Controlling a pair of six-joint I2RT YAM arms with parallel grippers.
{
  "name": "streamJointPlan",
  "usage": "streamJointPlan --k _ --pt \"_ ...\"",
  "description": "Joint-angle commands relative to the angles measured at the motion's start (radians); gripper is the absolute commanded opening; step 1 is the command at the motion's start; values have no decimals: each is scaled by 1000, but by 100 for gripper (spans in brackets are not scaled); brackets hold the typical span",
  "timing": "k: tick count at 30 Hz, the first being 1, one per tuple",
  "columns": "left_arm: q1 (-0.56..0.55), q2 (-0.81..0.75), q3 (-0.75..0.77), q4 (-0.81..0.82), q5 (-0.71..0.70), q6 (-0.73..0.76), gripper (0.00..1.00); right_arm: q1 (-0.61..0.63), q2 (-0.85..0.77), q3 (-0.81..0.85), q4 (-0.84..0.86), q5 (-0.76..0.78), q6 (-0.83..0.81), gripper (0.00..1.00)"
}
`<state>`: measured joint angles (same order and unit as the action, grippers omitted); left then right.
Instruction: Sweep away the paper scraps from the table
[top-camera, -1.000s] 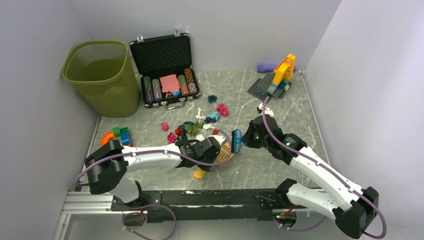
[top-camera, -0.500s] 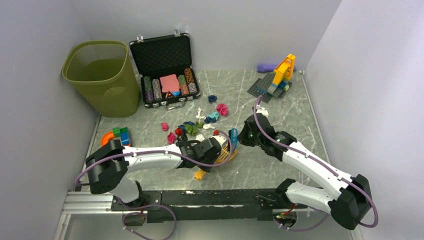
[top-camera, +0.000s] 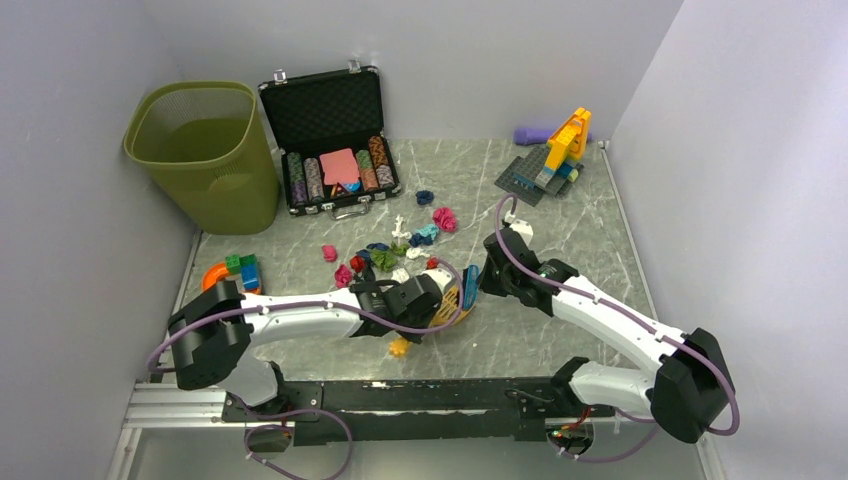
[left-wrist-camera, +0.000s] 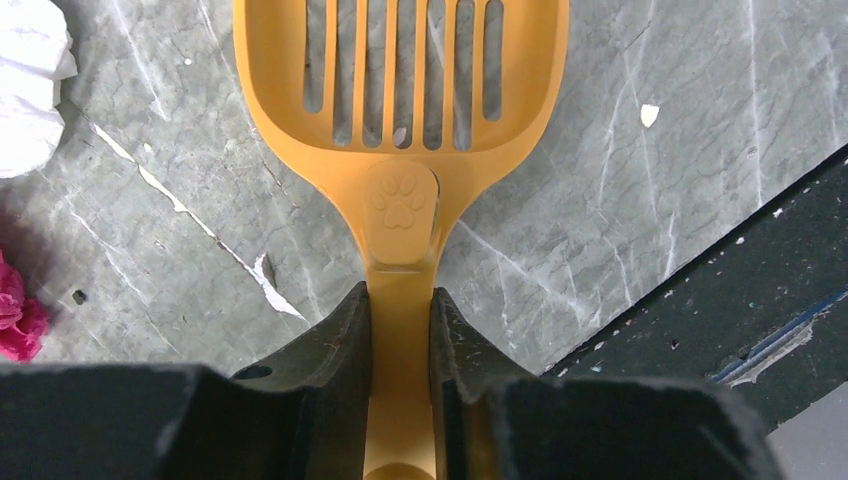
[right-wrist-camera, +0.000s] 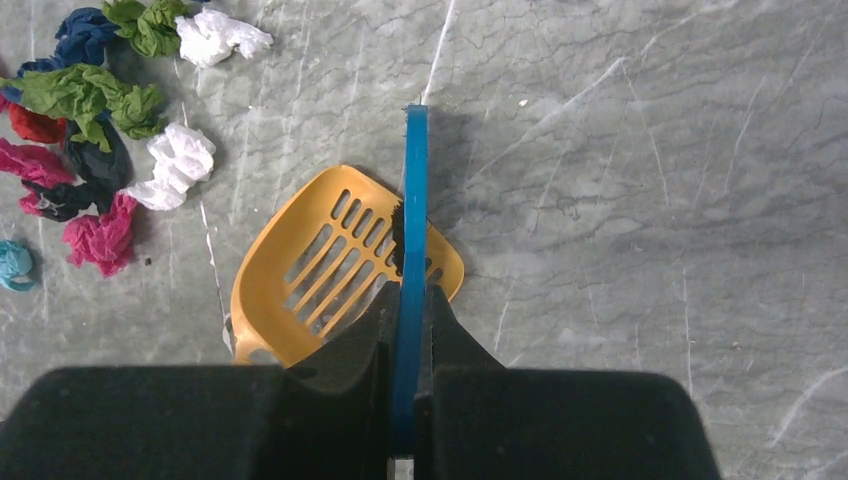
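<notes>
Orange scoop (left-wrist-camera: 400, 200) lies low over the table (right-wrist-camera: 620, 150), and my left gripper (left-wrist-camera: 400, 330) has the handle between its fingers. My right gripper (right-wrist-camera: 410, 320) pinches a thin blue brush (right-wrist-camera: 414, 180) right above the scoop. The paper scraps (right-wrist-camera: 95, 100) lie bunched near the scoop, off to one side. If I drag the brush too low, it may bump the scoop and scatter them.

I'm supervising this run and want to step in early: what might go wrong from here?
The yellow scoop in the left end effector is slotted, so small bits might slip through. The blue flat tool in the right end effector is at the scoop, apart from the paper scraps, so a sweep from here may miss or scatter them.
</notes>
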<state>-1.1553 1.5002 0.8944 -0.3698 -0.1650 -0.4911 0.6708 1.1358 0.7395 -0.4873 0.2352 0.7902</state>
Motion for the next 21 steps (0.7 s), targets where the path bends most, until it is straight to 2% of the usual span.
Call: streamJointPlan --k 1,6,8,13,21 --pt "-6 -58 -2 56 -12 4 28 1 22 7 -12 17 6 0" --pt "-6 -86 -9 56 -56 15 55 1 39 5 -3 -7 0 0" --pt "-6 -107 -18 63 -73 20 62 1 43 5 -1 -12 1 0" --pt "-7 -148 -46 84 -91 26 64 1 50 18 -8 -17 -5 0" --pt "-31 -122 -48 46 -101 10 64 2 59 25 -16 -25 0 0"
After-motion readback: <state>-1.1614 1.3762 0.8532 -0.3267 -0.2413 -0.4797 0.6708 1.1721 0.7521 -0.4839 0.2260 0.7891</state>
